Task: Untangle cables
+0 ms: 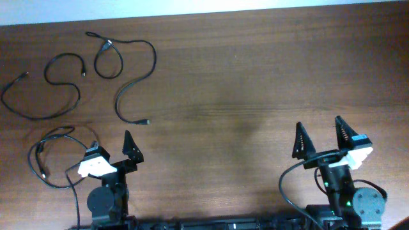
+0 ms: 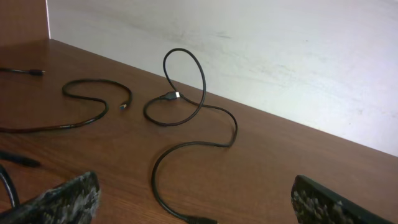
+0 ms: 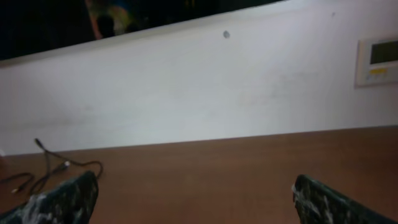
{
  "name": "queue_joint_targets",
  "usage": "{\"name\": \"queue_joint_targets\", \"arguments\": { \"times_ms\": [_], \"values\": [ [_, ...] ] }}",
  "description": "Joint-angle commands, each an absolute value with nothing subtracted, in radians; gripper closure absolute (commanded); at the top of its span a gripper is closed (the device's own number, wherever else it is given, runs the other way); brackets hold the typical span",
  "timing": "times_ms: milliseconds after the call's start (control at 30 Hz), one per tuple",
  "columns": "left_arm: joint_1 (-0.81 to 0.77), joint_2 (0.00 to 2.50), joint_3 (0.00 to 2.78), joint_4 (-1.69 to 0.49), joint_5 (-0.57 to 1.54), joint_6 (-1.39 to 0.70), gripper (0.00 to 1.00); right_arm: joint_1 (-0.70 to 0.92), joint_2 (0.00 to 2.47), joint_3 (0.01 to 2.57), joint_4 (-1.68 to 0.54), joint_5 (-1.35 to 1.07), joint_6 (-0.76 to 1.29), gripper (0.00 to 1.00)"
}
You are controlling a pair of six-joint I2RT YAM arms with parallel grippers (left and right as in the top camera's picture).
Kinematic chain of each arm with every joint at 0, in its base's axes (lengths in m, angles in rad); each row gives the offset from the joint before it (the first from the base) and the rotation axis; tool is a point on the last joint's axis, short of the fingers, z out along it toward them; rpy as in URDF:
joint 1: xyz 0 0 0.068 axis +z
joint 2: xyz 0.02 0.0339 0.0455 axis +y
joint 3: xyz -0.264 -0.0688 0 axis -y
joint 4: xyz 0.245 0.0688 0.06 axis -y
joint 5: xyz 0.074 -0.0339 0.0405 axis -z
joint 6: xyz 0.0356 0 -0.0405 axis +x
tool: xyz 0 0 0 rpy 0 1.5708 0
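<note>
Overhead, three cables (image 1: 154,57) loose, apart, far-left of table (image 1: 223,76), one just beside left gripper (image 1: 110,140), spread wide, empty, right gripper (image 1: 318,122) spread, empty, well apart from them, left wrist, cables (image 2: 171,96) ahead of fingers (image 2: 62,199), untouched, right wrist, cables (image 3: 62,167) far left near wall, fingers (image 3: 336,202) clear.

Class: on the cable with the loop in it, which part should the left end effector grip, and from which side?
Probably best: grip the looped cable just behind its free plug end, with the left end effector coming straight down, jaws across the cord. That end lies flat, nearest it, clear of the other cables.
</note>
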State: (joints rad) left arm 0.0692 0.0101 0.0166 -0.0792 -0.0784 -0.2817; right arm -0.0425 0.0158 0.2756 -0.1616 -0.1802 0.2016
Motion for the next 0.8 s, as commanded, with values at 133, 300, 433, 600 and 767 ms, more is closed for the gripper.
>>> {"name": "queue_joint_targets", "arguments": {
  "times_ms": [133, 300, 433, 600, 767],
  "values": [
    [0.066, 0.005, 0.009, -0.077, -0.068, -0.292, 0.01, -0.022, 0.004, 0.103, -0.046, -0.077, 0.191, 0.02],
    [0.066, 0.005, 0.009, -0.077, -0.067, -0.292, 0.01, -0.023, 0.004, 0.037, -0.019, -0.016, 0.190, 0.01],
    [0.066, 0.005, 0.009, -0.077, -0.067, -0.292, 0.01, -0.023, 0.004, 0.006, 0.003, -0.007, 0.176, 0.01],
    [0.066, 0.005, 0.009, -0.077, -0.067, -0.292, 0.01, -0.020, 0.004, 0.006, -0.082, 0.007, 0.134, 0.02],
    [0.066, 0.005, 0.009, -0.077, -0.067, -0.292, 0.01, -0.019, 0.004, 0.006, -0.082, 0.001, 0.135, 0.02]
  ]
}}
